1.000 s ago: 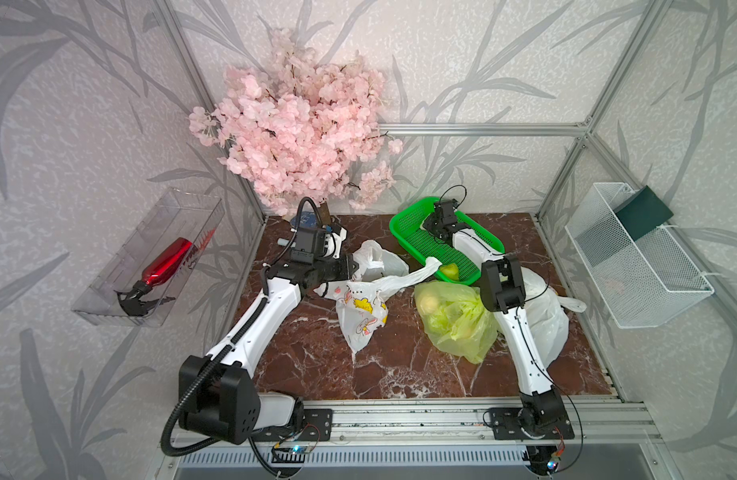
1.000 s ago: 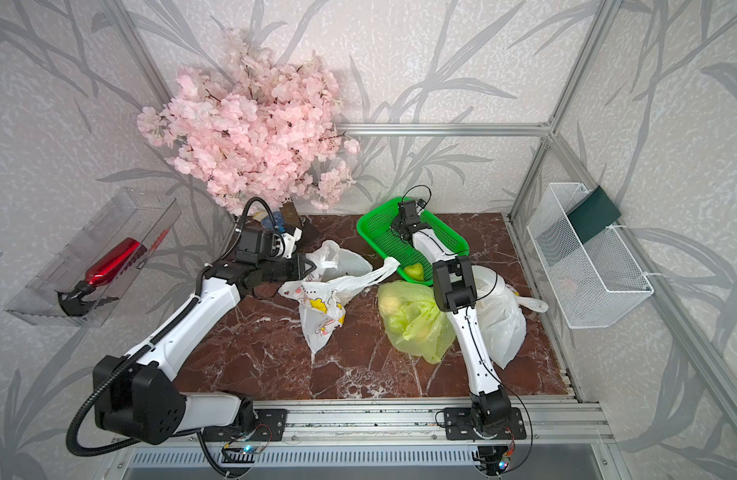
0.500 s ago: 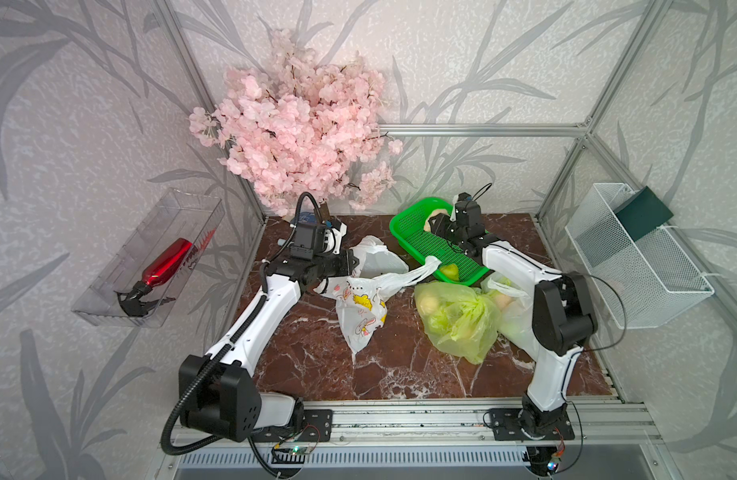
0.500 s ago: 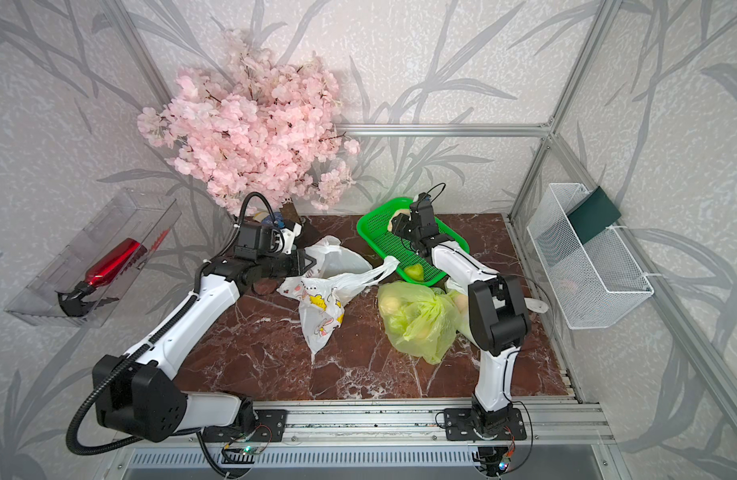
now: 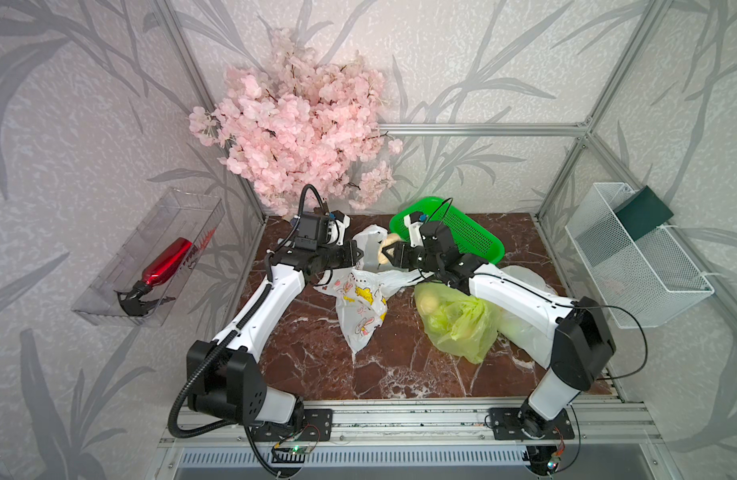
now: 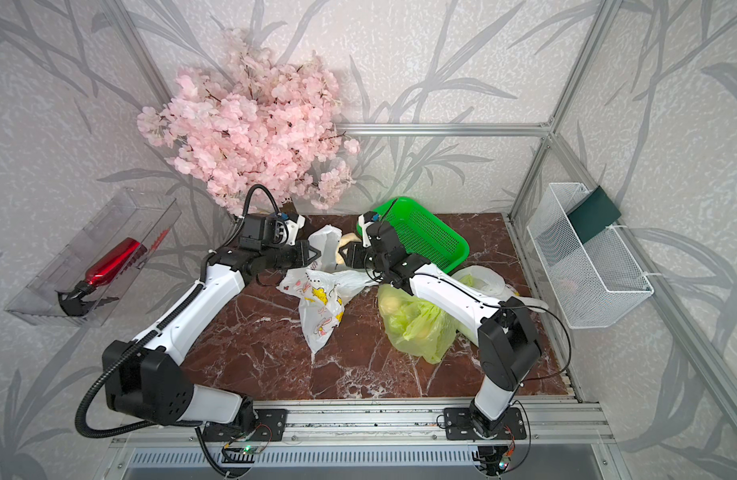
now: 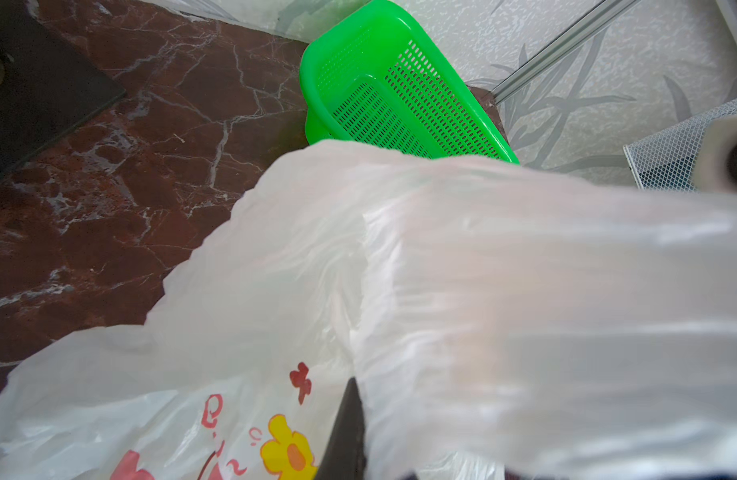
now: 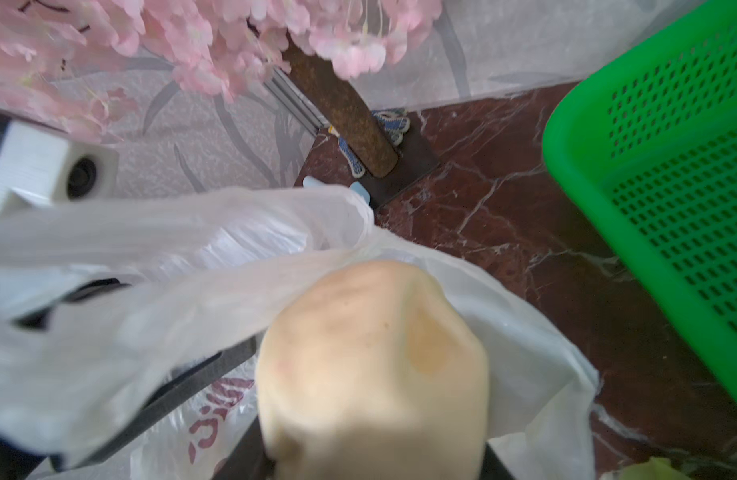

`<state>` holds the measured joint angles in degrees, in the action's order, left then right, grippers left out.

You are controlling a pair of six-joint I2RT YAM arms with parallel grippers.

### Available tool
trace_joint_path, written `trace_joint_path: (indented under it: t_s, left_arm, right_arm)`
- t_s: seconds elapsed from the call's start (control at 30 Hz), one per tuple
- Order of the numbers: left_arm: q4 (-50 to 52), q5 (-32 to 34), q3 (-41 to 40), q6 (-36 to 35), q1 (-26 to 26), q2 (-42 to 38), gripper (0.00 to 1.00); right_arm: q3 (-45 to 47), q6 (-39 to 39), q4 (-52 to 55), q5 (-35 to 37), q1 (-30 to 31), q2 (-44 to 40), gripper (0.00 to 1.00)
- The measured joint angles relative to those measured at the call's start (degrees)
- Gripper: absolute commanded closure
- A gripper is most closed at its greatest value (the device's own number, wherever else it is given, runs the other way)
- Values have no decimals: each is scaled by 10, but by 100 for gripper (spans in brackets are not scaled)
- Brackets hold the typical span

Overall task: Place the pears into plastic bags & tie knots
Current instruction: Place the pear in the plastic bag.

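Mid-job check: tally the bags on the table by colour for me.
White bags: 2
Yellow-green bags: 1
Total: 3

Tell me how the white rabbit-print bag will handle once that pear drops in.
Likely floppy: the white printed bag sags crumpled from the left pincer, so its mouth would probably collapse if released. Its thin, wrinkled film looks very light and may slide on the glossy table. The pear in the right pincer would probably weigh it down.
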<state>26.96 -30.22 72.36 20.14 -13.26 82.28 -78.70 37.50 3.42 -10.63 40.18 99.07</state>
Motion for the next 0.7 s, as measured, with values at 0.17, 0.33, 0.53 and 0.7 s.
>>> trace_joint_path:
  t_s: [0.17, 0.33, 0.53, 0.7]
  left_arm:
    - [-5, -2, 0, 0, 0, 4, 100]
    - [-7, -1, -1, -2, 0, 4, 100]
    - [-7, 3, -3, -10, 1, 4, 100]
    - [-5, 12, -10, -17, 6, -3, 100]
  right_arm:
    - [-89, 14, 90, -80, 10, 94, 43]
    - [-216, -38, 208, -122, 14, 169, 21]
    - [-189, -71, 251, -150, -4, 111, 23]
    - [-86, -74, 249, -146, -92, -13, 29]
